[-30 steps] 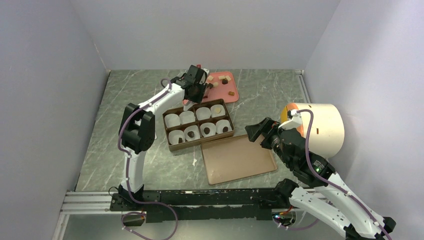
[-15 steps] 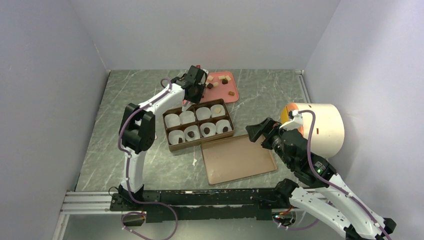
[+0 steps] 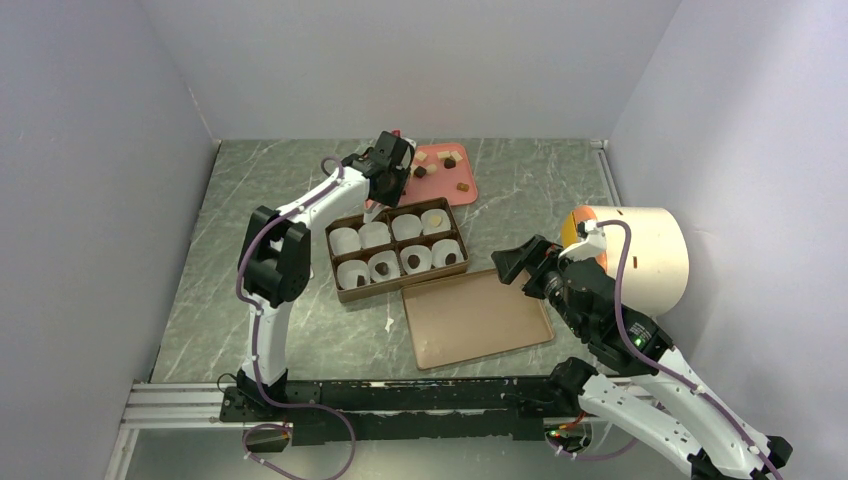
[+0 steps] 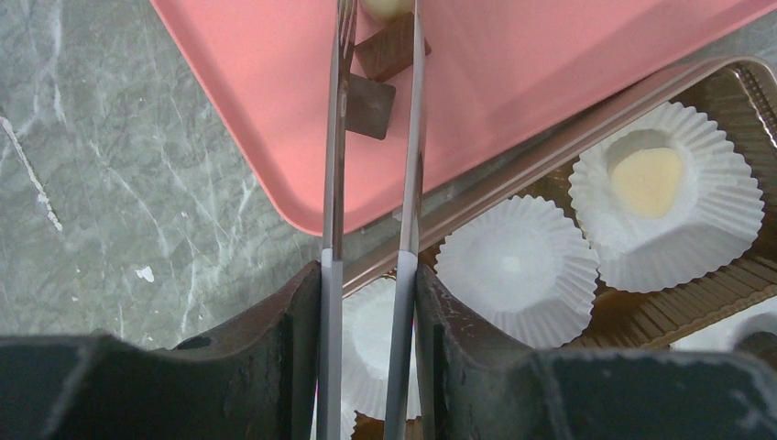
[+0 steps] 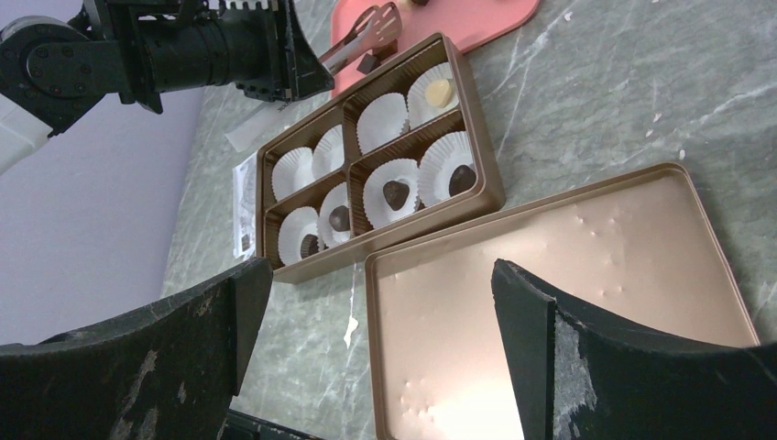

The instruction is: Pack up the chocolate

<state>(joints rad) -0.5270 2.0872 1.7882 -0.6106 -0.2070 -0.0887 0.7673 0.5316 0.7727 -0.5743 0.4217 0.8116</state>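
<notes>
Metal tongs [image 4: 332,183] are clamped in my left gripper [image 4: 369,284], which is shut on them at the back of the table [image 3: 385,172]. The tong blades reach over the pink tray [image 4: 513,73] and straddle a dark brown chocolate [image 4: 371,107]. A reddish-brown piece [image 4: 385,53] lies just beyond it. More chocolates [image 3: 463,186] sit scattered on the tray. The brown box [image 3: 337,262] of white paper cups holds a cream piece [image 4: 646,179] and several dark ones [image 5: 396,192]. My right gripper [image 5: 376,284] hangs open and empty above the lid [image 5: 568,302].
The box's flat tan lid [image 3: 475,320] lies in front of the box. A large white roll [image 3: 640,255] stands at the right, beside the right arm. Grey walls close in the left, back and right sides of the table.
The left gripper has edged toward the pink tray and its jaws have narrowed a little on the tongs. The right arm has not moved.
</notes>
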